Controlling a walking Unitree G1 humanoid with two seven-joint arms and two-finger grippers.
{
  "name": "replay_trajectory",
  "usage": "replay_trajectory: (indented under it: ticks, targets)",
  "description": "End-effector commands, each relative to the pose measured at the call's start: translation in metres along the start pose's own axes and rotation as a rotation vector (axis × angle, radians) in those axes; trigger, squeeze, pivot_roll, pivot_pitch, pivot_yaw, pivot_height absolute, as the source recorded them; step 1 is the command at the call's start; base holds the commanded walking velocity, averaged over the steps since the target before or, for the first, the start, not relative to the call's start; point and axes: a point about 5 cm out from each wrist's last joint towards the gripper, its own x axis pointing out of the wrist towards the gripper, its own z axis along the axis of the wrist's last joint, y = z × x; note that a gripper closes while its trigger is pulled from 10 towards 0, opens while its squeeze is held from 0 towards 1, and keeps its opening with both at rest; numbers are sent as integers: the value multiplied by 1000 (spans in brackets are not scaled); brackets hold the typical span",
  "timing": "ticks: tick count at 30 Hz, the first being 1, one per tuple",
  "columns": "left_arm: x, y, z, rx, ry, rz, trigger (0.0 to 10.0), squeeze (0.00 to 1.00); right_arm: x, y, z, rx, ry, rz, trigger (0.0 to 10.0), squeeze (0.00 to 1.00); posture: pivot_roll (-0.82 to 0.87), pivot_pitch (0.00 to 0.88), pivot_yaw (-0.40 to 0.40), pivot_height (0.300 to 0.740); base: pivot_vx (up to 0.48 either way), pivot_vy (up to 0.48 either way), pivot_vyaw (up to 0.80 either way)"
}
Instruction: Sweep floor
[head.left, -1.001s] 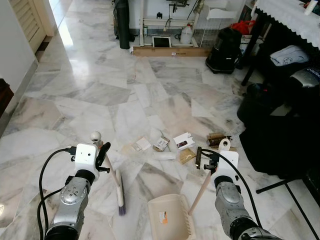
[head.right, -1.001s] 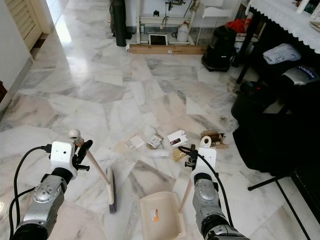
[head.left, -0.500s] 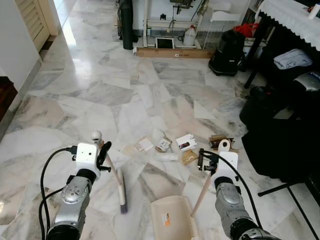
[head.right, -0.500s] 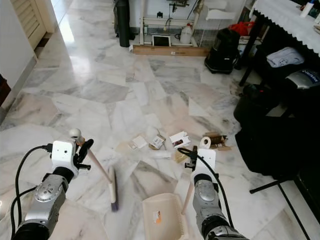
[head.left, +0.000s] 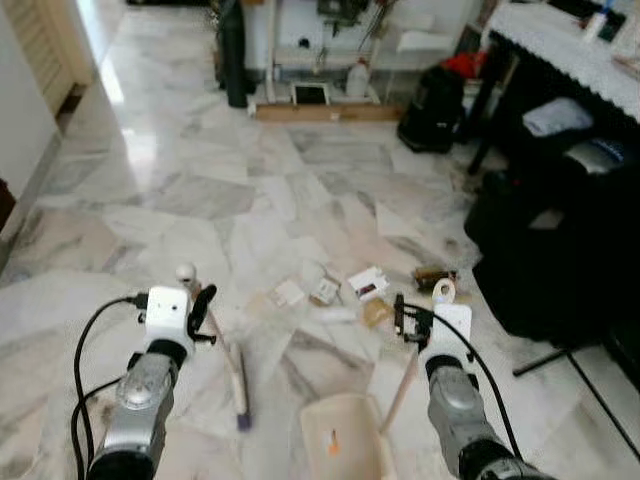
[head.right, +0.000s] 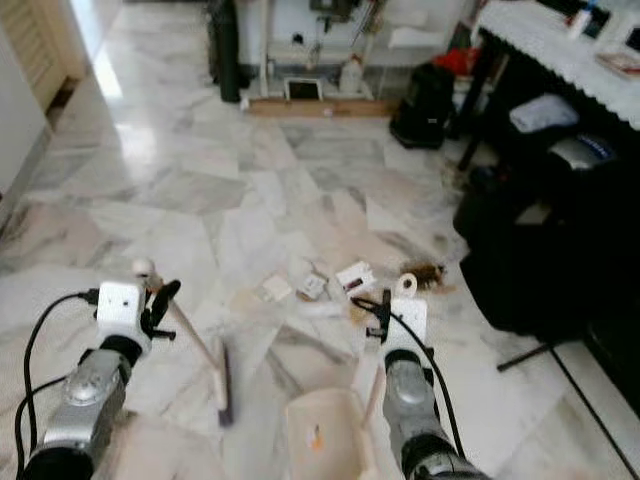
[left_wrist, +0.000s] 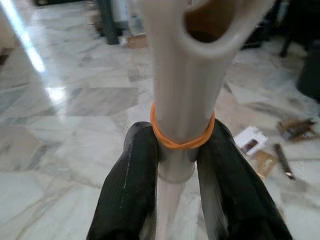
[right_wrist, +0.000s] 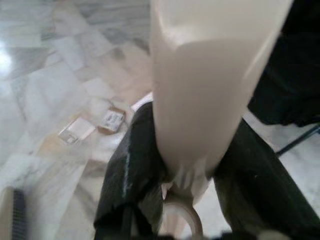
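left gripper (left_wrist: 175, 150) clamped on broom (head.left: 238, 385), right gripper (right_wrist: 187, 150) clamped on dustpan (head.left: 345, 450), litter (head.left: 340, 292) ahead

1. The floor (head.left: 200, 190) is white marble veined grey and beige.
2. The broom (head.left: 232, 368) has a cream handle with an orange band (left_wrist: 182, 142); its bristles look purplish, though blurred.
3. The dustpan (head.left: 345, 445) is cream.
4. Both grippers' fingers (left_wrist: 131, 187) are black.
5. The far-right tablecloth (head.left: 560, 45) is white.

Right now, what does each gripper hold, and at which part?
Left gripper holds the broom near its handle's top. Right gripper holds the dustpan by its handle's upper end.
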Motion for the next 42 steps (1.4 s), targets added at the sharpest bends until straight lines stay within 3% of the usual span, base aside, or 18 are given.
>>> replay_trajectory:
  ticks: [1, 38, 42]
  targets:
    - [2, 4, 7, 13, -25, 0, 10000, 0, -1, 4, -3, 2, 25, 6, 10000, 0, 106, 68, -58, 740, 0, 375, 0]
    - [2, 5, 8, 14, -28, 3, 10000, 0, 0, 4, -3, 3, 31, 3, 10000, 0, 112, 70, -60, 740, 0, 371, -728]
    - [2, 5, 8, 14, -28, 3, 10000, 0, 0, 4, -2, 0, 21, 5, 10000, 0, 112, 70, -60, 740, 0, 368, 0]
